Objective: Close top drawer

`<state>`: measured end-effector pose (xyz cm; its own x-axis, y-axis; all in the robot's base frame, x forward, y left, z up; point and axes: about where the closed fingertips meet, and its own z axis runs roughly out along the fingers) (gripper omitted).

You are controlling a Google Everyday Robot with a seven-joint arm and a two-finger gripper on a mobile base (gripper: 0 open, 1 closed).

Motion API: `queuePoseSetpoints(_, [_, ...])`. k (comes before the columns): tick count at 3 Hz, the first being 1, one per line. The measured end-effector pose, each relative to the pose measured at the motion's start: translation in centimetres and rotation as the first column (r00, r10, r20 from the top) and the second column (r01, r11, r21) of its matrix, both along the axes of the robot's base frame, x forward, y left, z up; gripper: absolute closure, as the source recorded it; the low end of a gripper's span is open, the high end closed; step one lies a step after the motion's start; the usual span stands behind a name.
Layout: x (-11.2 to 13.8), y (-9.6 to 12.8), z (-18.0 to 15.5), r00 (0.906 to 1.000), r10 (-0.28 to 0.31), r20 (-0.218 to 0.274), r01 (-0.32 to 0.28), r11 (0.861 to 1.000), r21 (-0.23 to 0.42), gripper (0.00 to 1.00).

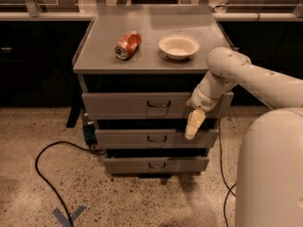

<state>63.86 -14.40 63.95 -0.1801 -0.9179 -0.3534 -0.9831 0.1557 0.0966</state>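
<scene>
1. A red can (128,45) lies on its side on the grey tabletop (142,22), with a white bowl (179,46) at its 3 o'clock (apart, not touching).
2. A black cable (41,171) loops over the floor (142,197) at the can's 7 o'clock.
3. The pincer (194,125) hangs at the bowl's 5 o'clock, before the middle drawer (123,139).
</scene>
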Motion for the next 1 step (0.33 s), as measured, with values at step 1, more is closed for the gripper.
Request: queuePoseSetpoints(1, [0.21, 0.06, 0.03, 1.0, 0.0, 0.002, 0.0, 1.0, -0.001, 0.0])
